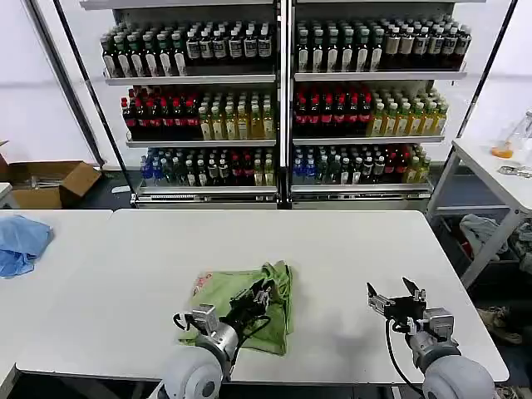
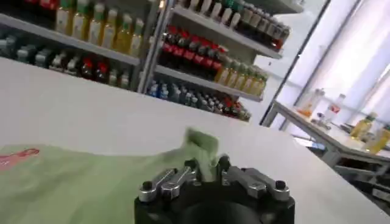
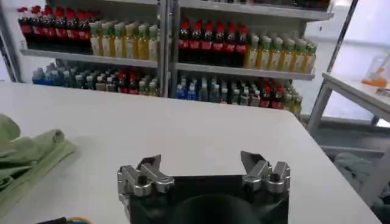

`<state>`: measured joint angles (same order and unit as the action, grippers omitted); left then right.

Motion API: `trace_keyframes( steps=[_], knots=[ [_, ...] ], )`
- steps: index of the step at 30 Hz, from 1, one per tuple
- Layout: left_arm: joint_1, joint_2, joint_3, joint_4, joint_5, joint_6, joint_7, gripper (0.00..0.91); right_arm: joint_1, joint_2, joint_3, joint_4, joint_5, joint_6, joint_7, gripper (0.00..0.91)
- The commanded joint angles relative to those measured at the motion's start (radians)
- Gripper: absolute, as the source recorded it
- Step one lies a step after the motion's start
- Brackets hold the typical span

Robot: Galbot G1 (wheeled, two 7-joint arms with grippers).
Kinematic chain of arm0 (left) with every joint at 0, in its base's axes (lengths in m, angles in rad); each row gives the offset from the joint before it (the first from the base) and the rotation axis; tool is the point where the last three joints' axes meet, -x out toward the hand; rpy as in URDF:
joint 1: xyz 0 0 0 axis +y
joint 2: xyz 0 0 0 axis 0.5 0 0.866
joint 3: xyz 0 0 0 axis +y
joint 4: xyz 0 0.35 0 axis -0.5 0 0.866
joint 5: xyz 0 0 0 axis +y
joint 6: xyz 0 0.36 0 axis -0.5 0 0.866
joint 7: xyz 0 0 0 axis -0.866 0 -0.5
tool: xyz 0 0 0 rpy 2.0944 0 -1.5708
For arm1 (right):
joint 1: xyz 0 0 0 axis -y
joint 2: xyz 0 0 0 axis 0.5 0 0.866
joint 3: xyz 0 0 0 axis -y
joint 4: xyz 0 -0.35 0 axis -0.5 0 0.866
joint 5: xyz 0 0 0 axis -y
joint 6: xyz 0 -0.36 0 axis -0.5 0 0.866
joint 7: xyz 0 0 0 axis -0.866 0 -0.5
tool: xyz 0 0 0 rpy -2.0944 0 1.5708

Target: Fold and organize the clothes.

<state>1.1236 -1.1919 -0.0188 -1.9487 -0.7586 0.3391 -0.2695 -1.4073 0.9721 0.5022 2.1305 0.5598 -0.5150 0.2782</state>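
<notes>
On table (image 1: 349,249), left claw (image 1: 264,293) pinches T-shirt (image 1: 224,293).

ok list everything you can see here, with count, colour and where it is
sage-green cotton T-shirt: one, light green with a small red and pink print, partly folded on the white table's near middle
white table: one, white, directly before the robot
light blue cloth: one, blue, crumpled on the neighbouring table at far left
metal shelving racks of bottled drinks: two side by side, bottles red, yellow, green and dark, behind the table
cardboard box: one, brown, open on the floor at left
white side table: one, white, at right
left gripper: one, black, shut on the T-shirt
right gripper: one, black, open over bare table right of the shirt
</notes>
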Motion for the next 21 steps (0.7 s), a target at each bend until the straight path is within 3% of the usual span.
trace_keyframes(
  steps=[1,7,13,21],
  knots=[
    [-0.014,0.008,0.001,-0.034,0.024,-0.052,0.022,0.907,0.005,-0.001,-0.005,0.002,-0.001,0.0,0.0,0.907],
    [0.071,0.074,-0.161,-0.11,0.014,-0.068,-0.011,0.907,0.011,-0.002,-0.007,0.003,0.001,-0.001,0.0,0.907],
    [0.169,0.128,-0.372,-0.054,0.052,-0.019,-0.064,0.907,0.013,0.0,-0.009,0.004,0.0,-0.001,0.0,0.907],
    [0.211,0.139,-0.37,0.022,0.094,0.074,-0.06,0.907,0.015,0.008,-0.01,0.001,-0.002,-0.002,0.002,0.907]
  ],
)
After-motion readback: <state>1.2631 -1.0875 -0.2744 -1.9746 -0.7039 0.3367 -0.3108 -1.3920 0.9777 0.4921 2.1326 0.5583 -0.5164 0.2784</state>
